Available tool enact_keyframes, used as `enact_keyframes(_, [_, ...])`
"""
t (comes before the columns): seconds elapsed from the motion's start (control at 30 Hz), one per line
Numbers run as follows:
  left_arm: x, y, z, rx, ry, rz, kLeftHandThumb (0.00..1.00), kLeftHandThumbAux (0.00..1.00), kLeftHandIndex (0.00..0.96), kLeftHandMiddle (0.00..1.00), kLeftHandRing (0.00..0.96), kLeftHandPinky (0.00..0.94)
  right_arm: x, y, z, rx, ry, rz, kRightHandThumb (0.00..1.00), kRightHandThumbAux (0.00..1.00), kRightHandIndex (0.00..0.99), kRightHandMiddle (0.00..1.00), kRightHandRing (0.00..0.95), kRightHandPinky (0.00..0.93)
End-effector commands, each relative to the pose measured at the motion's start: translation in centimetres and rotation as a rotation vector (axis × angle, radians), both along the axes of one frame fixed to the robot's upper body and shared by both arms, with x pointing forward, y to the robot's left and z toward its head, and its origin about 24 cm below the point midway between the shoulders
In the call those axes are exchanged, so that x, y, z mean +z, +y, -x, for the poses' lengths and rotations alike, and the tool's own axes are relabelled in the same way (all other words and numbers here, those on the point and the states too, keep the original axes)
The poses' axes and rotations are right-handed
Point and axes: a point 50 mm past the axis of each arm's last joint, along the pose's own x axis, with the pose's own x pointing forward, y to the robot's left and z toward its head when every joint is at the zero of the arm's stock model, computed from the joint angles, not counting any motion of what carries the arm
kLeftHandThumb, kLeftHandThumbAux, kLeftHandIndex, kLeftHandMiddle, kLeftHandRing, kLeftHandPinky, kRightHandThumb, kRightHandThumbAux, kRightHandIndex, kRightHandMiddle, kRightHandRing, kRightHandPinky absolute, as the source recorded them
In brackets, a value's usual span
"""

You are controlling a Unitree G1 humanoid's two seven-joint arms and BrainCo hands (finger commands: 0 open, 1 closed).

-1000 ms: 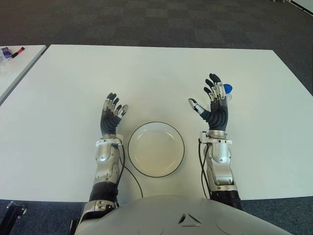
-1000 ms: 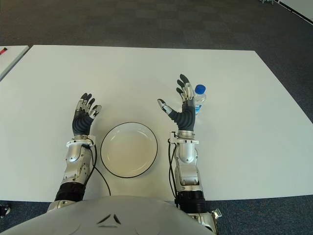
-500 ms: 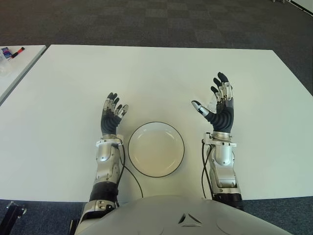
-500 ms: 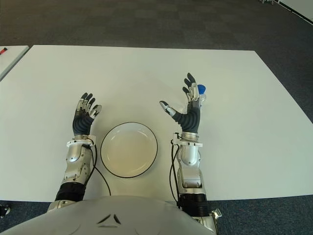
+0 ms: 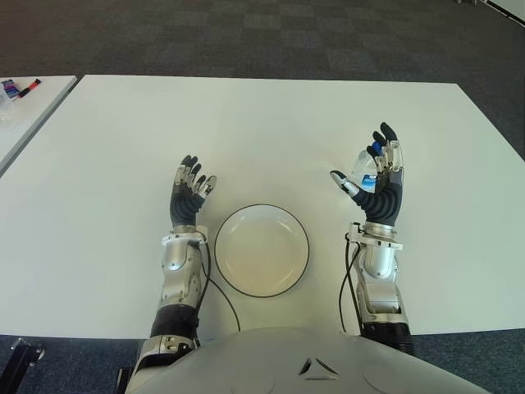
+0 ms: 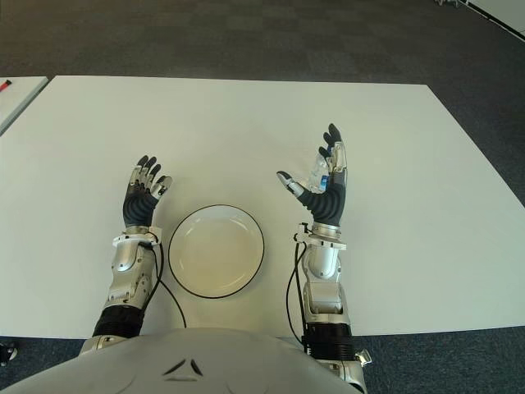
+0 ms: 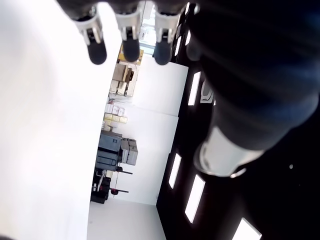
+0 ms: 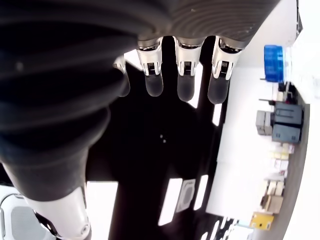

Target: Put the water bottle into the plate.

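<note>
A small clear water bottle [image 5: 364, 171] with a blue cap [image 8: 273, 63] stands upright on the white table [image 5: 262, 123], right of the plate. My right hand [image 5: 377, 193] is raised beside it, open, palm facing left. The bottle shows in the gap between the thumb [image 5: 342, 183] and the spread fingers [image 5: 387, 148], and nothing closes on it. The white plate [image 5: 262, 249] with a dark rim lies empty near the front edge, between my arms. My left hand [image 5: 189, 190] shows just left of the plate, open and holding nothing.
A second white table [image 5: 25, 107] at the far left carries markers [image 5: 20, 88]. Dark carpet [image 5: 287, 37] lies beyond the far table edge.
My right hand has shifted right and slightly back. The bottle, earlier behind its fingers, now shows on the palm side between thumb and fingers. Left hand and plate are unmoved.
</note>
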Motion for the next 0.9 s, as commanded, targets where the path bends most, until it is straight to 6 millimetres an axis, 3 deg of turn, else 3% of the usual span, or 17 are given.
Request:
enact_keyframes(0.03, [-0.4, -0.6, 0.0, -0.006, 0.019, 0.028, 0.241, 0.818, 0.078, 0.084, 0.072, 0.106, 0.0, -0.7, -0.3, -0.029, -0.020, -0.010, 0.399, 0.823, 0.083, 0.091, 0.097, 0.150])
enact_keyframes(0.43, [-0.4, -0.3, 0.1, 0.011, 0.024, 0.039, 0.236, 0.826, 0.077, 0.083, 0.073, 0.113, -0.3, -2.1, -0.9, -0.101, -0.033, 0.011, 0.300, 0.862, 0.077, 0.087, 0.099, 0.135])
enact_keyframes(0.9, [-0.6, 0.1, 0.2, 0.013, 0.018, 0.038, 0.160, 0.871, 0.085, 0.085, 0.079, 0.119, -0.9, -4.0, -1.5, -0.250, -0.009, 0.079, 0.266, 0.895, 0.075, 0.074, 0.085, 0.120])
